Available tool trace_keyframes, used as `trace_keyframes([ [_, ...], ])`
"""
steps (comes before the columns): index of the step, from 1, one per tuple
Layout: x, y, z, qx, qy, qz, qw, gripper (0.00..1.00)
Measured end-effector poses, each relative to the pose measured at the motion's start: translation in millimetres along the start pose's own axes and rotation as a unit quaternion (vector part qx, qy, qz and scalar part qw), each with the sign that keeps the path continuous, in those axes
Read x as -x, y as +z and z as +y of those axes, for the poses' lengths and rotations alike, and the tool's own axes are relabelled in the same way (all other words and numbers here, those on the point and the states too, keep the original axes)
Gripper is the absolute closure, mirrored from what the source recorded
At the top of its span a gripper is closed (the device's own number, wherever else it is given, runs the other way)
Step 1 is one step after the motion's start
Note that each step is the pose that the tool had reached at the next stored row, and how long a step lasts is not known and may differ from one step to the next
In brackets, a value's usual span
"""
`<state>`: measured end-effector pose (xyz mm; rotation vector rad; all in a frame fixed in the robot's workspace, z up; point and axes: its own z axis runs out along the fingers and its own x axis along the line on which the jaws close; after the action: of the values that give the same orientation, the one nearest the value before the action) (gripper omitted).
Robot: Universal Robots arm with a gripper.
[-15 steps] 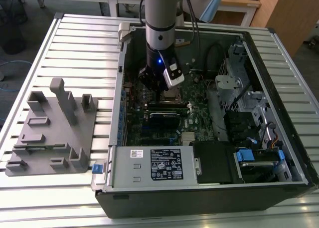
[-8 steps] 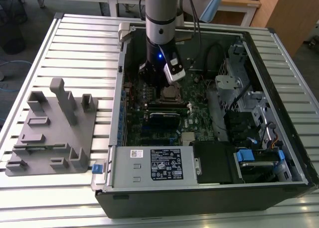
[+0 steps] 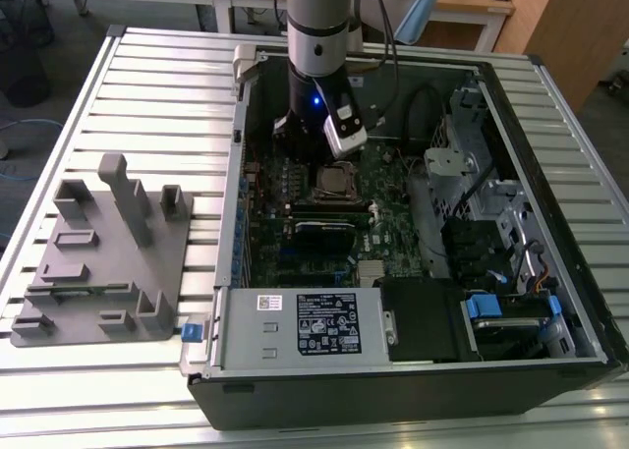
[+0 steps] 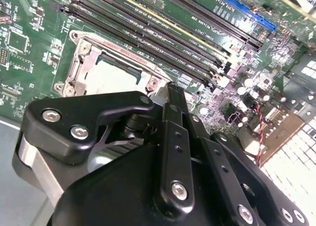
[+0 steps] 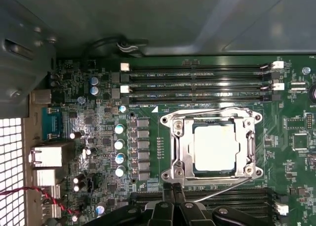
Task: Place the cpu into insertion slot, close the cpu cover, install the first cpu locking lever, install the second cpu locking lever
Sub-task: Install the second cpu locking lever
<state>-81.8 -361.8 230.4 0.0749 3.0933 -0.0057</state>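
Observation:
The cpu [image 5: 214, 148] lies flat in the insertion slot [image 5: 173, 184], its pale metal top showing. The silvery cpu cover [image 5: 181, 147] is down around it like a frame. One wire locking lever [image 5: 212, 111] runs along one edge of the socket. A second wire lever [image 5: 222, 190] slants off the opposite edge, close to my fingertips. My gripper [image 5: 172, 187] hangs just beside that edge, shut with nothing in it. In the second wrist view the gripper [image 4: 172, 91] stands beside the socket and cpu [image 4: 112, 78]. The exterior view shows the arm [image 3: 316, 85] over the socket [image 3: 339, 181].
Memory slots [image 5: 197, 80] lie beside the socket. A long black ridged module [image 3: 324, 235] and the power supply [image 3: 314, 326] sit nearer the case's front wall. A drive cage [image 3: 491, 223] fills the exterior view's right. A grey fixture tray [image 3: 103, 252] stands outside the case.

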Motion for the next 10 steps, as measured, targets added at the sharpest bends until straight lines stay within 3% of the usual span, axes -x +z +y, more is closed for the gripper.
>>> trace_keyframes([
  [7,0.1,-1.4,0.0,-0.0001,0.000,0.0001,1.0000,0.89],
  [10,0.3,-6.1,0.0,-0.0001,0.000,0.0001,1.0000,0.89],
])
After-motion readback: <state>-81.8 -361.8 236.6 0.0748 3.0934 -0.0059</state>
